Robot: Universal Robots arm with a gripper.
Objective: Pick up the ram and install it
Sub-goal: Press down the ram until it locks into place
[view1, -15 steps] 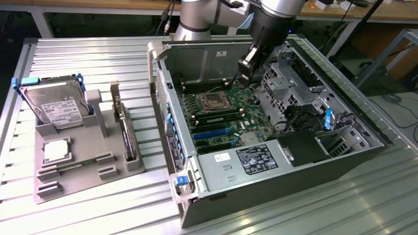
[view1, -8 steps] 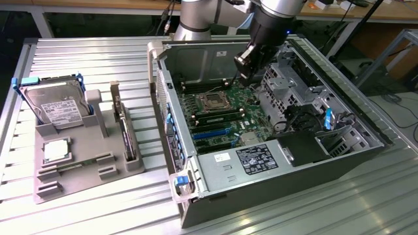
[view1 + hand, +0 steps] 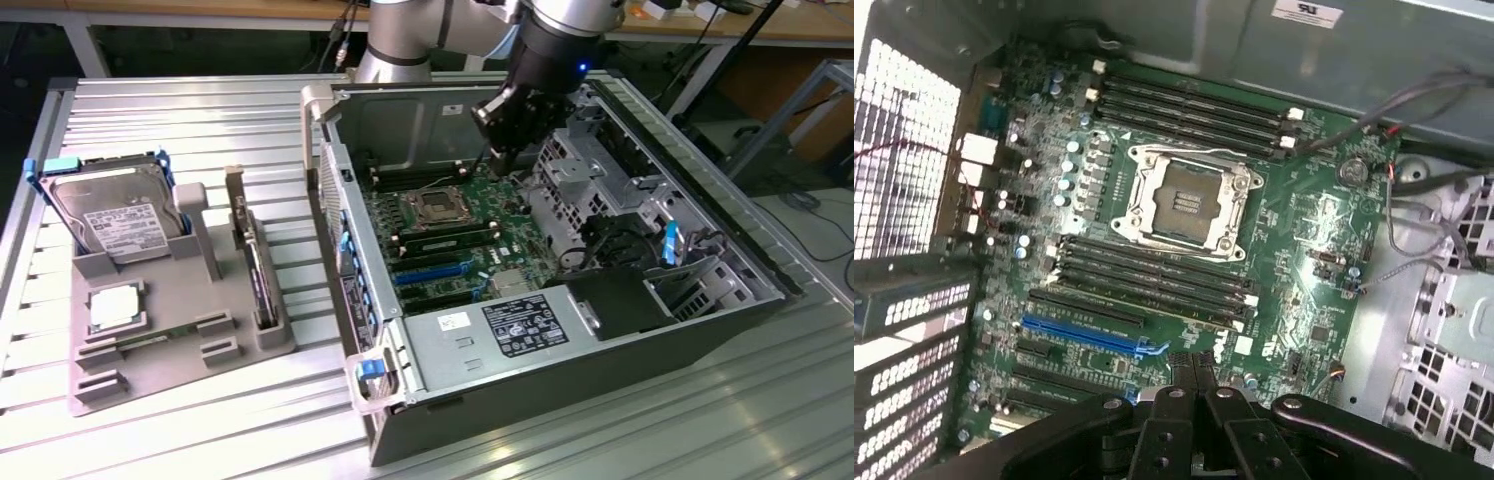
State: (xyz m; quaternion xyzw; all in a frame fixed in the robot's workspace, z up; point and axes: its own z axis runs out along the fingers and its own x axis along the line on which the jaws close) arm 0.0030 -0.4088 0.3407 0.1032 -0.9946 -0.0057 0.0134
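Ram: a thin green stick stood on edge in one of the long slots just beside the socket, on the side nearer the blue slot. In the wrist view it ran the length of its slot. I could not tell whether the end latches had caught.

Gripper: it hung inside the open case, above the board, on the same side of the socket as the ram. Seen from the wrist, it pointed down at the board.

Fingers: pressed together, black tips meeting, with nothing between them.

Gap: gripper and ram were apart, not touching.

Socket: in the wrist view it lay bare, metal frame around it, with dark slots on both sides.

Case: lying on its side on the ribbed metal table, lid off.

Tray: a grey tray sat at the exterior view's left, well apart from the case.

Drive: a silver drive leaned upright at the tray's far end.

Card: a card stood on edge along the side of the tray nearer the case.
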